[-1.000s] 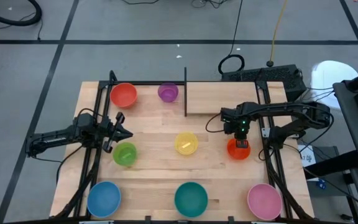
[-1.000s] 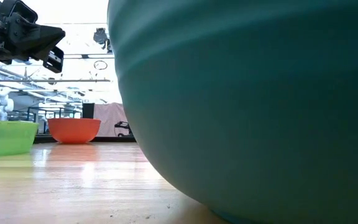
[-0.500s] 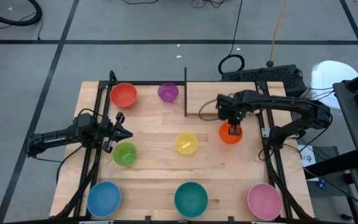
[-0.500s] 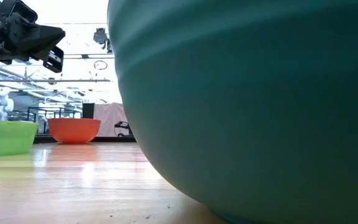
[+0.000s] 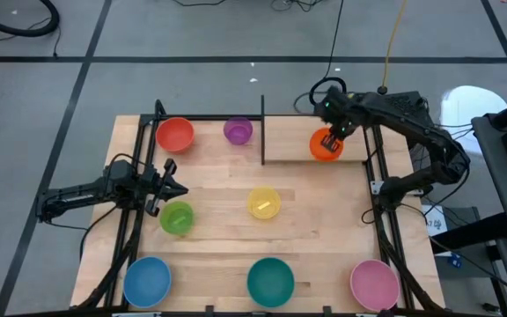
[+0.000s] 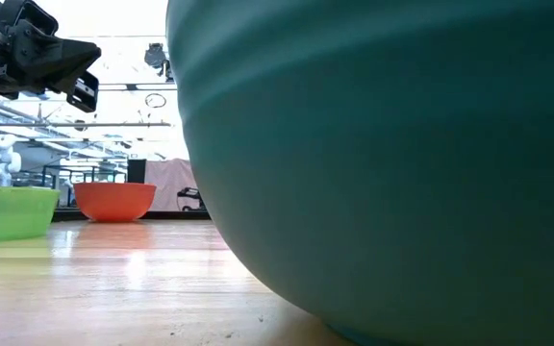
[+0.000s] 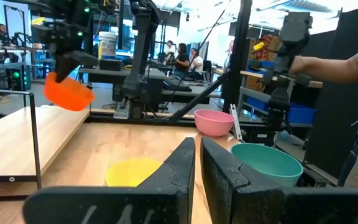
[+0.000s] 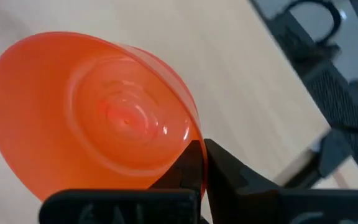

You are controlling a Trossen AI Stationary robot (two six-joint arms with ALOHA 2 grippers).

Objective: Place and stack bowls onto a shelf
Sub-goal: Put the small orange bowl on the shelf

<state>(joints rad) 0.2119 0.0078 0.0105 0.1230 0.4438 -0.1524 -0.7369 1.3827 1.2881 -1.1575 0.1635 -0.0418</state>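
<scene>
Right gripper (image 5: 332,138) has carried small orange plastic bowl (image 5: 325,146) over the low light-wood shelf (image 5: 293,141)'s right end, fingers pinching only its rim; thin tilted grip could slip, dropping it early.

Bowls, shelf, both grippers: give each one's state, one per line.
orange bowl: held above the shelf, tilted
right gripper: shut on the bowl's rim
left gripper: shut, empty, over the table's left side
green bowl: upright on the table
shelf: bare

Bright even overhead light, soft shadows, teal bowl (image 6: 383,163) blurred close-up
</scene>
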